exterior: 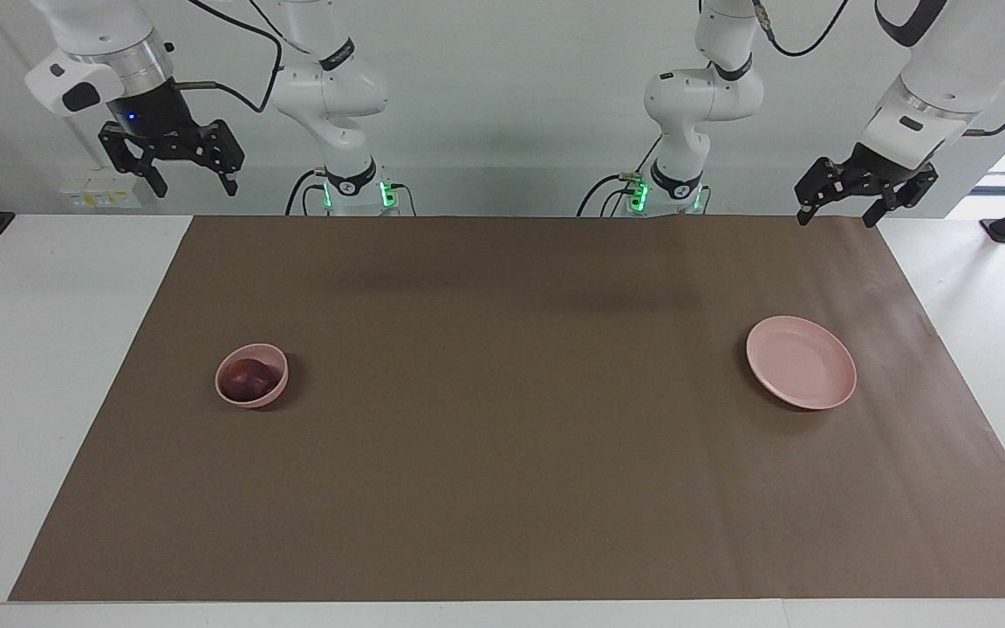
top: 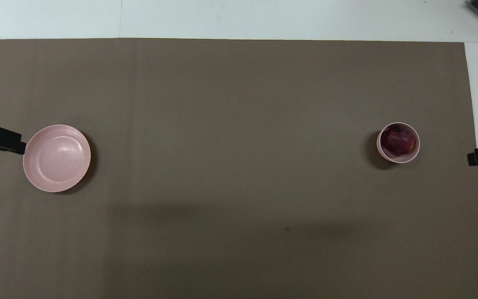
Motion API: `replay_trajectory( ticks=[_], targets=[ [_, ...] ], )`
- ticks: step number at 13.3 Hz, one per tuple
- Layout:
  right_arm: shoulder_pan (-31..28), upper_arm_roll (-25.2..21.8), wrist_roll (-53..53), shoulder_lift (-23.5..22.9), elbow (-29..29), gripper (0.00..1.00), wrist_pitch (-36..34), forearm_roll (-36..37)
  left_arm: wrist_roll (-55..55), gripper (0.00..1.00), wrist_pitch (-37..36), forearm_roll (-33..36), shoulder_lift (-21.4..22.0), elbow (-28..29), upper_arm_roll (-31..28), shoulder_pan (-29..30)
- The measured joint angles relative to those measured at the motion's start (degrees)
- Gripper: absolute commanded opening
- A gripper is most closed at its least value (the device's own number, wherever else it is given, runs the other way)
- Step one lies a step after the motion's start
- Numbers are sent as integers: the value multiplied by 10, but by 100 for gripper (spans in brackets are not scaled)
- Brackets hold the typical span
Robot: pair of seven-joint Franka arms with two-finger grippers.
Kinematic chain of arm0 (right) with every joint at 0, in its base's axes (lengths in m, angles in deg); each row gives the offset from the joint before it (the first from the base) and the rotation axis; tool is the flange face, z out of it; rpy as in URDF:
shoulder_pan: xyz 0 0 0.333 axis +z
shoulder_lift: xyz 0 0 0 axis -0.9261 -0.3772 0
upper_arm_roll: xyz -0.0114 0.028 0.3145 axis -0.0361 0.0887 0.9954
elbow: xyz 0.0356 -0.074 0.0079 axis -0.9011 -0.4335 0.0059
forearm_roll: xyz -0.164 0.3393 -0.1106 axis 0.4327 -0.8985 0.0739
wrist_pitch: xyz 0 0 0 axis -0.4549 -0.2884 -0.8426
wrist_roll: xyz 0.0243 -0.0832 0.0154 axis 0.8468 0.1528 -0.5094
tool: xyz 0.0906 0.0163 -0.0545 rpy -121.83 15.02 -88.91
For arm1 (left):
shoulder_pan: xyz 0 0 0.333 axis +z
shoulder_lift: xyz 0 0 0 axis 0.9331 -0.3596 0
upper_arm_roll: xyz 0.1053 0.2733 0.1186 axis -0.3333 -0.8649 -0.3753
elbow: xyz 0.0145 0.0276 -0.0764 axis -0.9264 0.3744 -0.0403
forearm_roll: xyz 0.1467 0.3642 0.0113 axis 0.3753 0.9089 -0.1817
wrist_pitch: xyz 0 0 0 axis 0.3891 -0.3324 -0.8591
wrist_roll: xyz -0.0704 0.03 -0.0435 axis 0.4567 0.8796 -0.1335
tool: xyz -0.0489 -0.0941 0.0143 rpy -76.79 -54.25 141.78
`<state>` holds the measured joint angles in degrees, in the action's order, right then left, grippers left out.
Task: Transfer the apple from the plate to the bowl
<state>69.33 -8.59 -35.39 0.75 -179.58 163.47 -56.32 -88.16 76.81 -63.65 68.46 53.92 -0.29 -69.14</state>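
Apple (exterior: 249, 378) in bowl (exterior: 251, 374) — well apart from both raised jaws

Apple (exterior: 249, 378): dark red, sits inside bowl (exterior: 279, 390). Bowl small, deep, pale pink, upright, toward right arm's end of table. Plate (exterior: 816, 394): wide, flat, pale pink, bare, toward left arm's end, well apart from bowl.

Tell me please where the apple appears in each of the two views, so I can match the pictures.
Facing view: the apple sits inside the bowl, at that picture's left, toward the right arm's end of the table.
Overhead view: the apple is inside the same bowl, at that picture's right.
Shared landmark: the plate, with nothing on it, lies at the left arm's end of the table.
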Motion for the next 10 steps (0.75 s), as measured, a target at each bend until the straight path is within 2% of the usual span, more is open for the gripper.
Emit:
replay_trajectory(
  ticks=[10],
  targets=[
    [5,0,0,0,-2,100,11,3,-1,100,0,0,0,0,1,0]
  ],
)
